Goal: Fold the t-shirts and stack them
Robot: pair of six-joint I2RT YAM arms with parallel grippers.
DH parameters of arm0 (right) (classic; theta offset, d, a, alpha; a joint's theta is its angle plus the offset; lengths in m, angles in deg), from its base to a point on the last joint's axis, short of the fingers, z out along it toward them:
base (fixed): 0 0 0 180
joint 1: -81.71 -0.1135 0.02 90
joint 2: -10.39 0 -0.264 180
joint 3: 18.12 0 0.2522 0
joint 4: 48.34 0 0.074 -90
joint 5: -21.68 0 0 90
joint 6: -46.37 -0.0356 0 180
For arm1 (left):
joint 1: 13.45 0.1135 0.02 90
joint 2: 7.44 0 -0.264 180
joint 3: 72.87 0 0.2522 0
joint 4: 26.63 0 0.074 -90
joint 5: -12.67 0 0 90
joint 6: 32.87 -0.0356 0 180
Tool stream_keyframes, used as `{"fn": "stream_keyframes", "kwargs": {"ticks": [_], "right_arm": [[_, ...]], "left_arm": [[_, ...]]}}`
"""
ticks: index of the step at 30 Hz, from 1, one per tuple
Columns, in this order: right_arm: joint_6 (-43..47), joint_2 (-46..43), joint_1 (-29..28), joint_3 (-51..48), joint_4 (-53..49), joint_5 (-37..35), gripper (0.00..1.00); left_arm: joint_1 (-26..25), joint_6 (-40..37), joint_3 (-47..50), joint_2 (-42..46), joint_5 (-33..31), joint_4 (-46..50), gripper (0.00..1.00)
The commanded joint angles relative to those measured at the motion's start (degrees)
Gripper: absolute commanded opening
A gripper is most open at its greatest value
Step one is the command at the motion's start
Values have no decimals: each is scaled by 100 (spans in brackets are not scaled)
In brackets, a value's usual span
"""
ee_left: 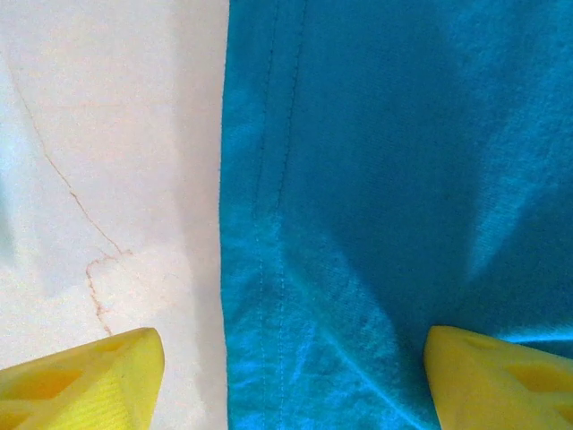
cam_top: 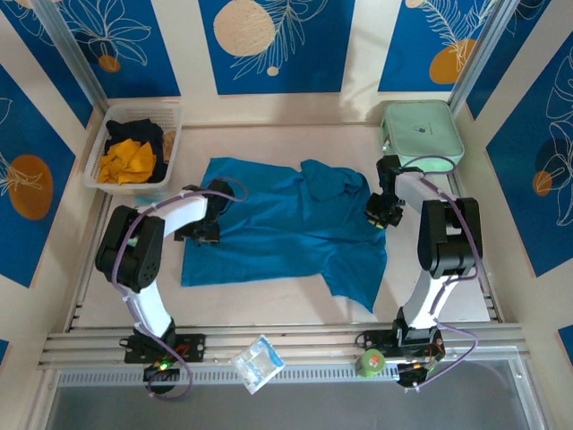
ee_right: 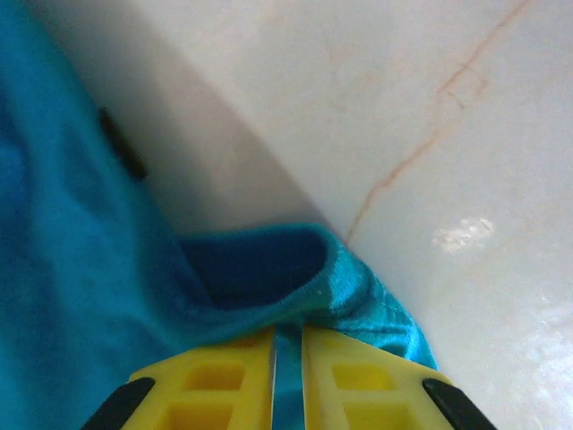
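Cloth of the teal-blue t-shirt (cam_top: 286, 224) lies spread over the middle of the table (cam_top: 269, 305), rumpled toward the right edge. The right gripper (ee_right: 288, 336) is nearly closed, pinching a fold of its hem. The left gripper (ee_left: 294, 345) stands wide open over the shirt's left hem, holding nothing. An orange-yellow t-shirt (cam_top: 125, 163) and a black t-shirt (cam_top: 134, 133) sit in the basket (cam_top: 170, 116) at the far left corner.

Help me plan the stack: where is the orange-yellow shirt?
In the top view, the orange-yellow shirt lies in the white basket at the table's far-left corner, beside a black shirt.
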Motion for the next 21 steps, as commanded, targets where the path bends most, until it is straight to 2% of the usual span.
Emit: {"fn": "stream_keyframes", "kwargs": {"ticks": [1, 7, 15, 19, 21], "right_arm": [[-307, 169, 123, 54, 174, 348, 13], [-837, 178, 607, -287, 258, 418, 3], [-1277, -427, 954, -1016, 516, 290, 3], [-931, -653, 866, -820, 661, 412, 1], [-539, -722, 676, -468, 475, 439, 8]], "left_arm": [[56, 33, 93, 95, 185, 176, 77], [56, -8, 7, -2, 397, 3, 80], [53, -60, -11, -230, 598, -226, 80], [56, -132, -54, -244, 648, -252, 80], [52, -187, -150, -180, 658, -187, 82]]}}
